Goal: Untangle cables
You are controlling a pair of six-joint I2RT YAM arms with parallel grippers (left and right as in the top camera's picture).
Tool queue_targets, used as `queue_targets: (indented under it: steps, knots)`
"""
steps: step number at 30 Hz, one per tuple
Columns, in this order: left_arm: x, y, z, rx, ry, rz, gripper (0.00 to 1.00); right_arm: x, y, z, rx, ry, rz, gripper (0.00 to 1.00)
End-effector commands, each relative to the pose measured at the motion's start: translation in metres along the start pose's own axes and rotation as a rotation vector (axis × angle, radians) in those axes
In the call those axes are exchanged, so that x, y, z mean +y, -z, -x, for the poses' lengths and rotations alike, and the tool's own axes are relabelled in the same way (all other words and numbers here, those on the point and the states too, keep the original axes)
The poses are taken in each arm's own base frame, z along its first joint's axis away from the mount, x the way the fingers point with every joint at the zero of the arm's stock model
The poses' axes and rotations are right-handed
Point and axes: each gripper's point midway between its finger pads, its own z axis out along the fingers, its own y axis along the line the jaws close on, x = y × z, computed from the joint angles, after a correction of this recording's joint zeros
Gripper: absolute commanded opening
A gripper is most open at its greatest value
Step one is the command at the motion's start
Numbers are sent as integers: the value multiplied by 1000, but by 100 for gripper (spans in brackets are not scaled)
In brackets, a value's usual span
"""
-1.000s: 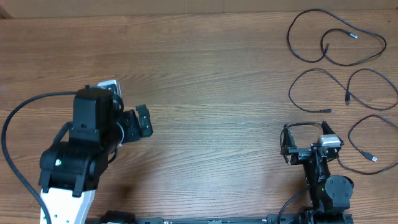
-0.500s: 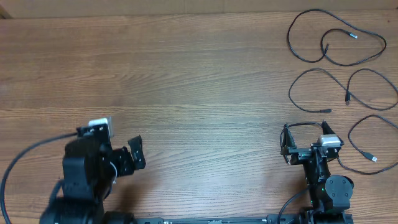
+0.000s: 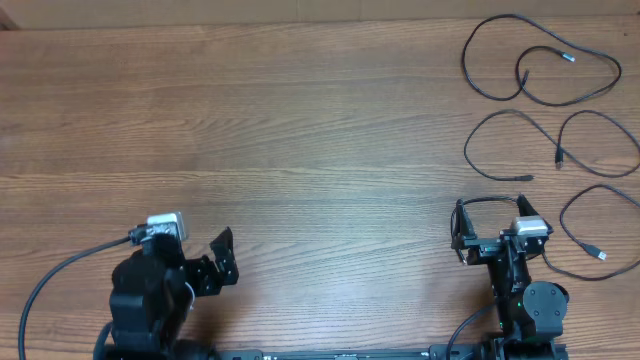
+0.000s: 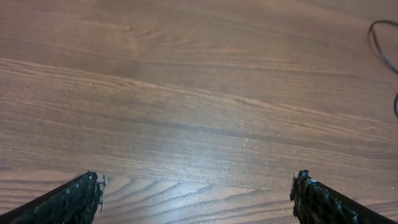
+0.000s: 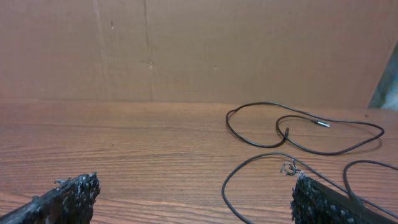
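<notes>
**Item 1: right claw** (image 5: 194, 186). This is my reference point for the whole entry. The jaws are spread wide, with wood grain and part of a black cable showing in the gap. Its dark, textured fingertips (image 5: 74, 190) sit at the bottom corners of its wrist view. It is raised at the near edge of the surface (image 3: 320, 130).

**Item 2: left claw** (image 4: 198, 186). It is well apart from the right claw, off to that claw's left and level with it at the near edge. The jaws are fully spread and hold nothing. I see bare wood between them.

**Item 3: cables** (image 3: 558, 155). These are thin black cords lying loose on the surface, beyond, to the right of and beneath the right claw. Neither claw touches them.
- **3a, far cable** (image 3: 568, 57). This one is farthest from the right claw. It forms a wide loop with both ends curled inside it, and one end has a silvery plug.
- **3b, middle cable** (image 3: 467, 150). It lies between 3a and 3c in two humps side by side. From overhead I cannot say for sure whether it is one cord or two.
- **3c, near cable** (image 3: 598, 252). It lies partly beneath the right claw, partly on that claw's right. It forms an open loop with a plug at one end and runs off the right edge of the overhead view.

The three lots lie apart from one another.

**Item 4: cardboard wall** (image 5: 186, 50). It is brown and stands past the far edge of the surface, straight ahead of the right claw.

**Item 5: arm lead** (image 3: 60, 280). This thick black cable curves out from the left arm, far to the left of the right claw.
</notes>
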Motion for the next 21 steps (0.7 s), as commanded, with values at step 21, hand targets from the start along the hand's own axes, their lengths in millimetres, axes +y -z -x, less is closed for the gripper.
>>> queue_targets:
  steps: [21]
  knots:
    - [-6, -5, -3, -340, -136, -120, 100, 0, 0, -1, -6, 2, -5, 100]
